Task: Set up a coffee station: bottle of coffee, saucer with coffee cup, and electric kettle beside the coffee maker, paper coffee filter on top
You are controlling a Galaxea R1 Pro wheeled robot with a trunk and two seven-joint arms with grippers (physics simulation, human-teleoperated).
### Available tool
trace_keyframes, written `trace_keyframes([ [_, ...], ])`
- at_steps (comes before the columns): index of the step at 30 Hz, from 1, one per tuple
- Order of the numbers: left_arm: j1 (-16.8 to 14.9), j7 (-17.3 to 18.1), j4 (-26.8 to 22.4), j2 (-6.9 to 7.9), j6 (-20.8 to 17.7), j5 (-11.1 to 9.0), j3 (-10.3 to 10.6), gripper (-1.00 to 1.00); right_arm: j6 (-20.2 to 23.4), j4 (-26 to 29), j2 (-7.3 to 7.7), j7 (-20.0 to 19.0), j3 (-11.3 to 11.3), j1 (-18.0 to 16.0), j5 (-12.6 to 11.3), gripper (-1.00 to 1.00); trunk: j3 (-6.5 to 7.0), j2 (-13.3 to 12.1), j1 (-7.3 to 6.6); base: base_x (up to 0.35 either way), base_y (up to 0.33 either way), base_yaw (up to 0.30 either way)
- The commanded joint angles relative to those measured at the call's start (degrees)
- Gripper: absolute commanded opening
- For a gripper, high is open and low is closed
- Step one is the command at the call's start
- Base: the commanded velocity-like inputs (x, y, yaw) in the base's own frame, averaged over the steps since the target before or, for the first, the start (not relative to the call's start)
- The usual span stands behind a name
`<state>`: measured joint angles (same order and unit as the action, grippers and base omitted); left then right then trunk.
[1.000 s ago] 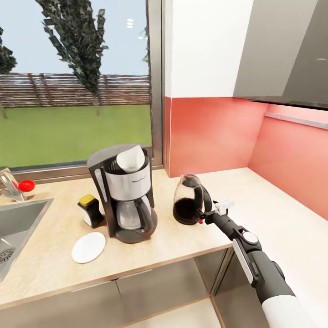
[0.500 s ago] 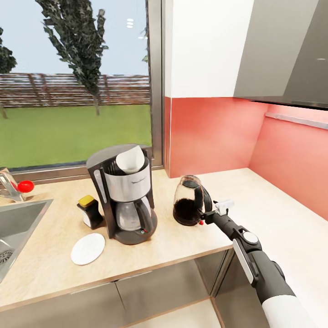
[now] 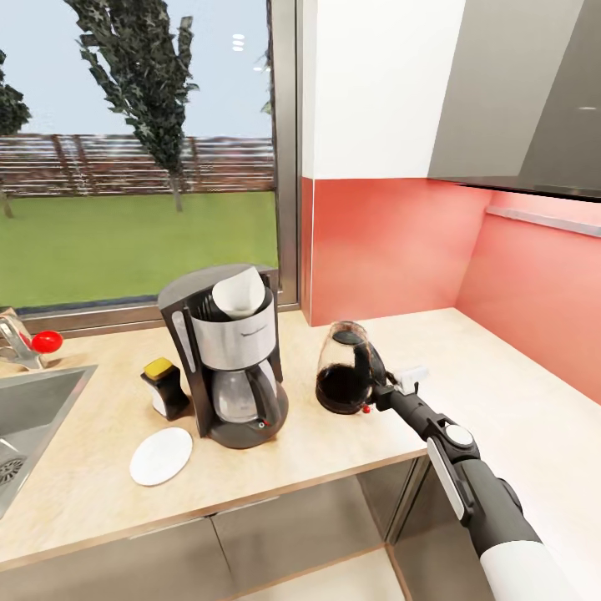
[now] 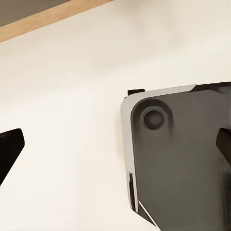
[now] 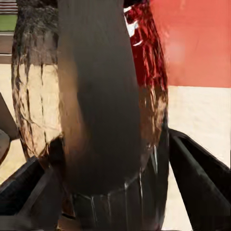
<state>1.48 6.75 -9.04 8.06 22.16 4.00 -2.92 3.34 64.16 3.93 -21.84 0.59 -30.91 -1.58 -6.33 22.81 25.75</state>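
Observation:
The black and silver coffee maker (image 3: 234, 359) stands on the countertop (image 3: 484, 376) with a white paper filter (image 3: 239, 294) on its top. Left of it sit the small dark coffee bottle (image 3: 164, 386) with a yellow lid and the white saucer (image 3: 161, 456). Right of it is the glass electric kettle (image 3: 340, 376), dark at the bottom. My right gripper (image 3: 377, 392) is open around the handle of the kettle (image 5: 96, 120), with one finger (image 5: 202, 187) on each side. My left gripper (image 4: 118, 144) is open, its fingertips far apart above a grey robot part and white floor.
A steel sink (image 3: 33, 401) and a faucet with a red knob (image 3: 46, 340) lie at the counter's left end. A window is behind the coffee maker, a red backsplash (image 3: 392, 250) behind the kettle. Bare counter stretches to the right.
The kettle and my right gripper have shifted slightly left, toward the coffee maker. Nothing else has moved.

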Motion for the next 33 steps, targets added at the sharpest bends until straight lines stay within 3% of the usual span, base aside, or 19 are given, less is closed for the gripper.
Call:
trace_keyframes([
  [1,0.0,0.2,-0.1,0.01,0.1,0.4,-0.3,1.00,0.4,0.1,0.03,-0.1,0.0,0.0,-0.2,-1.00,-0.11,0.1,0.04,0.000,0.000,0.000],
  [26,0.1,0.2,0.1,0.26,0.0,0.5,-0.3,1.00,0.4,0.1,-0.03,-0.1,0.0,0.0,-0.3,-1.00,-0.11,0.1,0.04,0.000,0.000,0.000],
  [33,0.3,0.1,5.2,0.63,0.0,0.5,-0.3,1.00,0.4,0.1,-0.27,0.1,0.3,0.0,-0.3,-1.00,-0.11,0.1,0.04,0.000,0.000,0.000],
])
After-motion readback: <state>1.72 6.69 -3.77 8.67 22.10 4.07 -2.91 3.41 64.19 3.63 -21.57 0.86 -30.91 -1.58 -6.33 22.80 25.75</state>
